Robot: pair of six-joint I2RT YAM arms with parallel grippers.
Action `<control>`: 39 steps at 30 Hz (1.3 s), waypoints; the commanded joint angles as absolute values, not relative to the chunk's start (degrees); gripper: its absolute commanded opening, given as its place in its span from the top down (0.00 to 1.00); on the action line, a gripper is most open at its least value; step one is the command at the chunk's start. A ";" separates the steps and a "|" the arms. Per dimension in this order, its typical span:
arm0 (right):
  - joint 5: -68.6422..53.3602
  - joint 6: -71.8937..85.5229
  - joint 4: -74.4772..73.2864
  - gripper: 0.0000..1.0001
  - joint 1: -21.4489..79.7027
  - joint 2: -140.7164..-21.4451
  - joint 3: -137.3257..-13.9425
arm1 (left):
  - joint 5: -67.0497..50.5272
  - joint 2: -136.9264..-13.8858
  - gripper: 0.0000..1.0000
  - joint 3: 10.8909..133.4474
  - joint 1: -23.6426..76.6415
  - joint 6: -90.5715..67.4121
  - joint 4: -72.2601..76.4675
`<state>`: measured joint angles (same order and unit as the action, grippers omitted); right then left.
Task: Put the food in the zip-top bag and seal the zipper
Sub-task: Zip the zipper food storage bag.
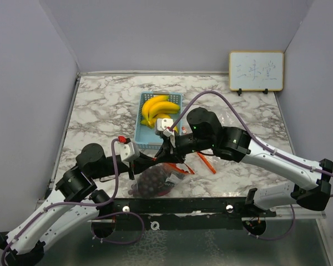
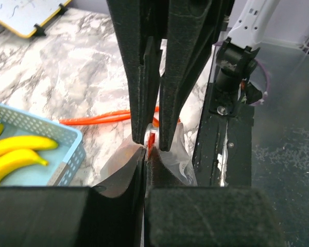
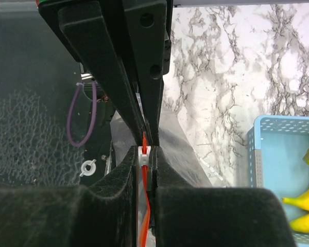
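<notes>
The clear zip-top bag [image 1: 173, 177] hangs from the pincers over the near part of the marble tabletop [image 1: 100, 105], close to the middle. A bunch of dark purple grapes [image 1: 151, 182] looks to be inside it. Both arms meet over the bag. The left pincer [image 2: 146, 152] is clenched on the bag's top edge, right by the orange zipper strip [image 2: 100, 119]. The right pincer [image 3: 144, 150] faces it, tips almost touching, and is clenched on the small white slider [image 3: 143, 152] of the same zipper. The yellow bananas [image 1: 158, 109] are in the blue basket [image 1: 144, 136] in the middle of the tabletop, just behind the bag. A little white board [image 1: 256, 71] stands at the far right corner.
</notes>
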<state>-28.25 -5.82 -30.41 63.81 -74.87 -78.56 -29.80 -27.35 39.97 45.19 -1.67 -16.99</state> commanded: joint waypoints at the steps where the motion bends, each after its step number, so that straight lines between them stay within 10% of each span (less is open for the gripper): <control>1: -28.77 -6.73 -28.26 0.98 64.51 -72.75 -76.26 | -17.76 -26.39 1.00 42.87 45.18 0.01 -21.54; 19: -20.60 -3.16 -26.30 0.98 62.60 -69.74 -66.31 | 31.24 -14.74 1.00 40.63 45.25 -4.13 -18.16; 34: -14.44 -1.60 -25.77 0.98 61.48 -72.04 -63.92 | 39.42 -8.26 1.00 40.57 45.21 -2.97 -15.51; 35: -13.40 -1.28 -25.60 0.95 61.52 -72.49 -64.21 | 39.41 -8.39 1.00 40.55 45.18 -2.91 -15.08; 39: -6.13 1.98 -22.62 0.29 61.52 -73.08 -66.45 | 38.98 -9.70 1.00 40.19 45.20 -2.98 -13.08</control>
